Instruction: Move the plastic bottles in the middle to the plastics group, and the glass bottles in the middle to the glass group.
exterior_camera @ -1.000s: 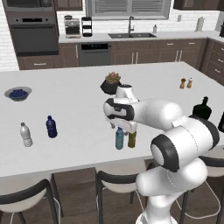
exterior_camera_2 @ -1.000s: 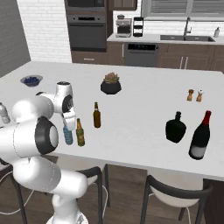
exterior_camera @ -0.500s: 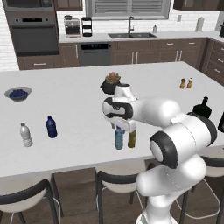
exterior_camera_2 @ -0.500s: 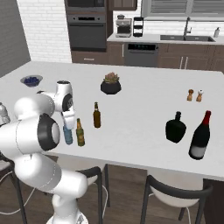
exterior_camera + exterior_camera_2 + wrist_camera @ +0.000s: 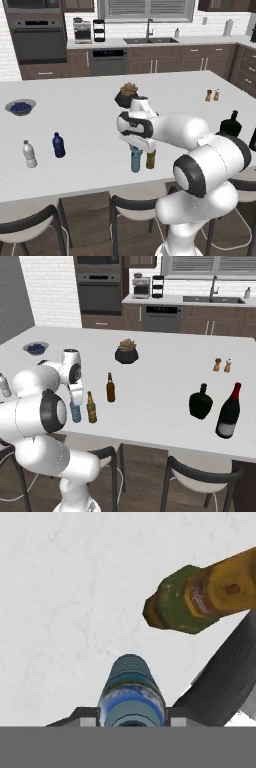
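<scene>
The teal-blue plastic bottle (image 5: 135, 161) (image 5: 75, 412) stands upright near the island's front edge. My gripper (image 5: 136, 148) (image 5: 75, 401) comes down over its top. In the hand view the bottle (image 5: 131, 692) sits between the fingertips (image 5: 85, 714), which press its sides at my gripper (image 5: 131, 714). The olive-green glass bottle (image 5: 151, 159) (image 5: 91, 407) (image 5: 200, 599) stands right beside it. The amber bottle (image 5: 110, 388) is a little farther in. The clear bottle (image 5: 29, 154) and the navy bottle (image 5: 59, 145) stand at the left. The squat black bottle (image 5: 200, 402) and a dark wine bottle (image 5: 229, 411) stand at the right.
A potted plant (image 5: 128, 95) (image 5: 126, 352) sits mid-island behind the arm. A bowl of blueberries (image 5: 20, 106) is at the far left and two shakers (image 5: 212, 95) at the far right. Stools (image 5: 135, 205) line the front edge.
The jaws have closed in from wide open onto the teal bottle's sides. The arm and the teal bottle have shifted slightly to the left; the other bottles have stayed in place.
</scene>
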Tool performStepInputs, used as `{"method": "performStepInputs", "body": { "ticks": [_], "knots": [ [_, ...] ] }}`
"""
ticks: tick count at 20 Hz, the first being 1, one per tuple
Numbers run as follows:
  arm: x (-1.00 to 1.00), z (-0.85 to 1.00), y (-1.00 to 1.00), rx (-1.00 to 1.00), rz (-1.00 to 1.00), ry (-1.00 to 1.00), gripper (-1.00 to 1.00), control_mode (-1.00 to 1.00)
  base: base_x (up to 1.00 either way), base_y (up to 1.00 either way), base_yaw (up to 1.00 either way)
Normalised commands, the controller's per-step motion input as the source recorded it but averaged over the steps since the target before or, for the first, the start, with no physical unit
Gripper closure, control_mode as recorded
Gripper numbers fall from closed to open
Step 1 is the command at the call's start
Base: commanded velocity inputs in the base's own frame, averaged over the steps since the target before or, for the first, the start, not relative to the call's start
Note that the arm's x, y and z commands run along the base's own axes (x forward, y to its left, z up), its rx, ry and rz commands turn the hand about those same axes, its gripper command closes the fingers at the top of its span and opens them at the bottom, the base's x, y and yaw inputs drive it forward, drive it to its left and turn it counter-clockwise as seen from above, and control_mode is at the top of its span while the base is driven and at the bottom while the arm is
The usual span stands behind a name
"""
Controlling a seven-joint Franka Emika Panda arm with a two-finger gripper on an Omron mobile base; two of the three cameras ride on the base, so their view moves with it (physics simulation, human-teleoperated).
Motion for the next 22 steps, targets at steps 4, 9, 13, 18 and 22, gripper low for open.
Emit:
{"method": "performStepInputs", "body": {
  "ticks": [4,9,13,18,22],
  "knots": [
    [-0.47,0.42,0.20,0.10,0.00,-0.01,1.00,-1.00,0.00,0.00,0.00],
    [-0.36,0.30,0.66,0.08,0.06,-0.01,1.00,-1.00,0.00,0.00,0.00],
    [-0.17,0.21,0.90,0.05,0.16,-0.07,1.00,-1.00,0.00,0.00,0.00],
    [-0.08,0.07,0.98,0.00,0.13,-0.04,1.00,-1.00,0.00,0.00,0.00],
    [0.11,0.06,0.99,0.00,0.04,-0.08,1.00,-1.00,0.00,0.00,0.00]
  ]
}}
